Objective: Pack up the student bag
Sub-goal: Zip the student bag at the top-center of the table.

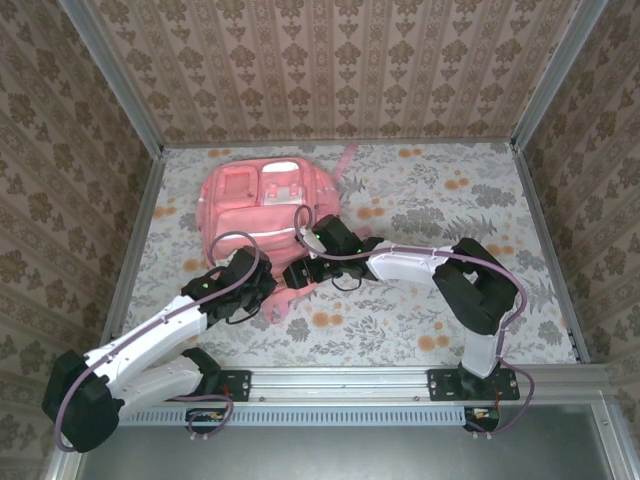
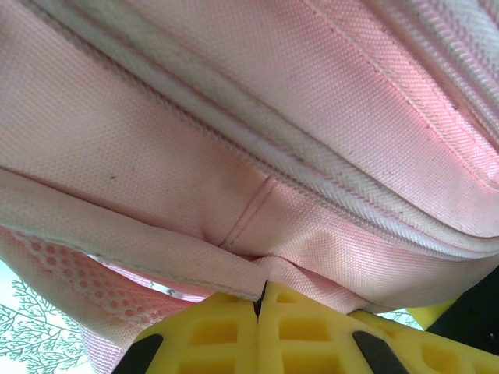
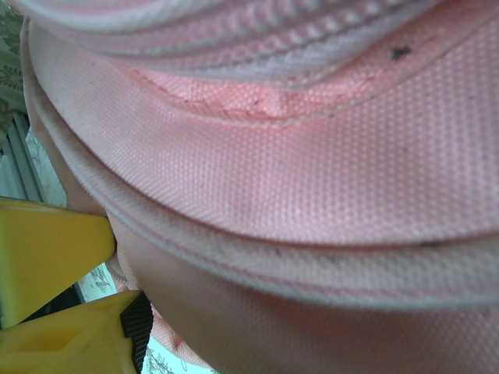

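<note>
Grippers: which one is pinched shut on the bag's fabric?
The left gripper: its yellow fingers meet on a fold of the student bag. The right gripper has its fingers apart beside the fabric.

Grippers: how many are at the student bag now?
2. Left gripper: shut on a near-edge fold of the student bag. Right gripper: jaws apart, beside it, against the fabric.

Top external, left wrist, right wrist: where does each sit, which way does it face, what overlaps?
Top external: above and behind the bases, looking down over the table; left arm and right arm both reach the student bag.
Left wrist: on the left arm, facing the bag close up; left gripper shut on a fabric fold.
Right wrist: on the right arm, facing the bag's fabric; right gripper open at frame left.
Shared: all three see the pink bag.
</note>
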Available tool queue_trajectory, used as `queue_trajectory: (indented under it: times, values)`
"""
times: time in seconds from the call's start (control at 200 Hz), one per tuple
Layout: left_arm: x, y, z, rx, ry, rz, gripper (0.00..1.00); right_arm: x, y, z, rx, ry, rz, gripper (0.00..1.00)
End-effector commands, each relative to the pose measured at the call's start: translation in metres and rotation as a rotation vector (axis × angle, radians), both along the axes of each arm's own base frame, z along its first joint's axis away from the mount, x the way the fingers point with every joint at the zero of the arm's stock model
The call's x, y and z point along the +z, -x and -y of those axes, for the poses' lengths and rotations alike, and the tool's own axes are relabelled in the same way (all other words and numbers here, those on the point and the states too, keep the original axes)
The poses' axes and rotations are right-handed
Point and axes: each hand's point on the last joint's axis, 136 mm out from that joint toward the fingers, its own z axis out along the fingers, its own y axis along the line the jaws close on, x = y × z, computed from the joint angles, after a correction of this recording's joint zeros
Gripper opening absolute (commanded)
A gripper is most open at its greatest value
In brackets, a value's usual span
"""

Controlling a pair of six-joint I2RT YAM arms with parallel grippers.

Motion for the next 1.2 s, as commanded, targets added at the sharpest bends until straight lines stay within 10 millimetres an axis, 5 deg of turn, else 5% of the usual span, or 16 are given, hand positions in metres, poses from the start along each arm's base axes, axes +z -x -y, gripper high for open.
queue_trajectory:
  times: [0.0,0.58,0.915,1.195]
  values:
    - [0.012,-0.007,0.006,-0.021,0.015,0.032,0.00,-0.001,0.003,-0.012,0.015,-0.047,-0.030,0.74]
    - [0.009,-0.007,-0.001,-0.003,0.010,0.027,0.00,0.055,0.041,-0.012,0.037,-0.150,-0.020,0.60]
    - [0.008,-0.005,-0.003,0.001,0.013,0.025,0.00,0.016,0.037,-0.009,0.007,-0.008,-0.015,0.57]
    - [0.011,-0.005,-0.003,0.006,0.023,0.035,0.00,0.003,0.038,-0.003,-0.013,0.122,0.089,0.54]
